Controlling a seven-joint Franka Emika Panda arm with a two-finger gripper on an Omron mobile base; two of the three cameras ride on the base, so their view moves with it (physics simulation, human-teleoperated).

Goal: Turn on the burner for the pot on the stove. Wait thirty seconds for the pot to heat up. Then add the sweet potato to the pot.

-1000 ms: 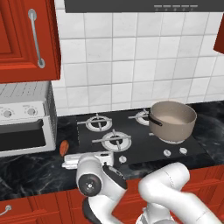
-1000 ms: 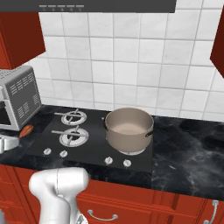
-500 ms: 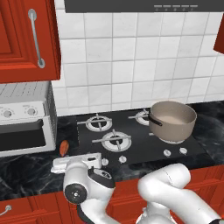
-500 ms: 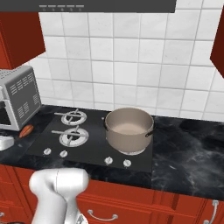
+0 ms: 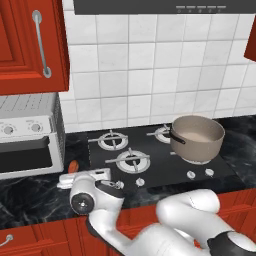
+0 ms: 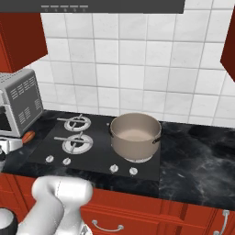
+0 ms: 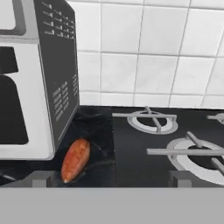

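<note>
The claw (image 7: 111, 179) stands released, its two dark finger tips (image 7: 40, 179) wide apart at the bottom of the hand view, and one sweet potato (image 7: 75, 159) lies on the dark counter just ahead of its left tip, beside the white toaster oven (image 7: 26, 87) and touching neither tip. From the left base view the tuber is half hidden behind the white hand, only an orange end showing. One pot (image 5: 197, 138) sits well off to the claw's right on the stove (image 5: 155, 167), covering one of the four burners, so three rings are countable.
</note>
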